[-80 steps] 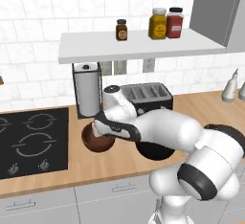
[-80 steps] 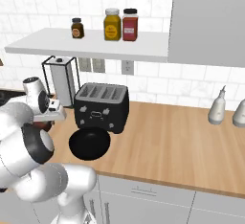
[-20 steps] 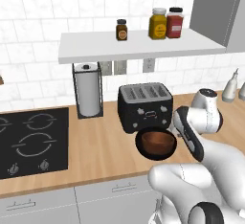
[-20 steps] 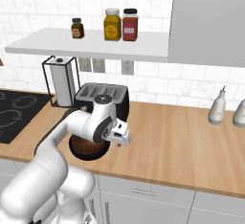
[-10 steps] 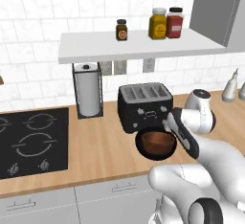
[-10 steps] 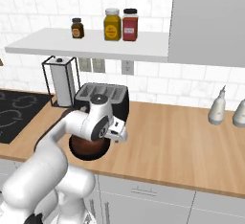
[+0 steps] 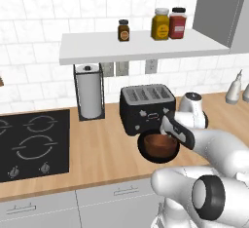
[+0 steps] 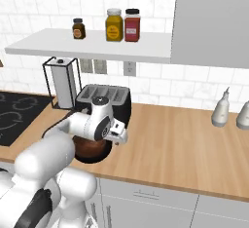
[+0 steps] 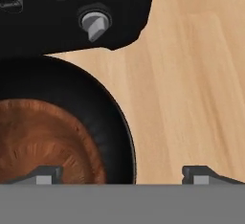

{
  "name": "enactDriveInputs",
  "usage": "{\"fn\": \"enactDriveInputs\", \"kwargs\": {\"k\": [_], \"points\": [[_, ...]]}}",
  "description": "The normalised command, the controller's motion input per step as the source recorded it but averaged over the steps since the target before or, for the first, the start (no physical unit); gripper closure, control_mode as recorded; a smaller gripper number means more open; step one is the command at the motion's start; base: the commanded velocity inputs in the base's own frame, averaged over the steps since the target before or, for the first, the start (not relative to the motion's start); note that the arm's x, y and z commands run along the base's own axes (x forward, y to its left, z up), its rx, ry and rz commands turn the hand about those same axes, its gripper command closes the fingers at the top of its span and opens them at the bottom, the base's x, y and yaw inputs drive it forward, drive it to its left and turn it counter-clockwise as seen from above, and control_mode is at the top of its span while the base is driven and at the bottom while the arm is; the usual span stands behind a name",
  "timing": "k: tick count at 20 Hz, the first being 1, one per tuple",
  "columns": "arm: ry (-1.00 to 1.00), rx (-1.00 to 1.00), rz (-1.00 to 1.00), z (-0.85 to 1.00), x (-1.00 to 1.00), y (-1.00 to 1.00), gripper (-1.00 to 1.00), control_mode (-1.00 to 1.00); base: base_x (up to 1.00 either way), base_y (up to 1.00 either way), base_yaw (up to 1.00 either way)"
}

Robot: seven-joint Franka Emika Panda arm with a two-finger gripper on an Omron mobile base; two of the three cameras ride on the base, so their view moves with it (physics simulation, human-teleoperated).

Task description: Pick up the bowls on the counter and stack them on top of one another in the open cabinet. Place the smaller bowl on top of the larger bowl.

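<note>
Hand view: gripper (image 9: pixel 122 173) fingers spread apart, straddling the black bowl's (image 9: pixel 115 117) rim; brown bowl (image 9: pixel 43 141) nests inside, on the desk (image 9: pixel 191 74). Both look rigid; glossy black seems slippery, so pinch the rim.

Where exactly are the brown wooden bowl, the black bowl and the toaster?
brown wooden bowl (image 7: pixel 159 144), left base view, on its dark inside.
black bowl (image 9: pixel 103 115), hand view, on its glossy inner wall beside the brown bowl.
toaster (image 7: pixel 146 110), left base view, on its black front face.

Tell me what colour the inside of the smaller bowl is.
Reddish-brown wood grain; the smaller bowl sits inside the black larger bowl, best seen in the hand view.
</note>
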Motion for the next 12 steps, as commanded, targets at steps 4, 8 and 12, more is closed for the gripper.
{"fn": "enactDriveInputs", "kwargs": {"k": [4, 8, 12], "points": [[0.06, 0.0, 0.0, -0.43, 0.0, 0.01, -1.0, -1.0, 0.0, 0.0, 0.0], [0.0, 0.0, 0.0, -0.26, 0.0, 0.0, -1.0, -1.0, 0.0, 0.0, 0.0], [0.0, 0.0, 0.0, -0.38, 0.0, 0.01, -1.0, -1.0, 0.0, 0.0, 0.0]]}}
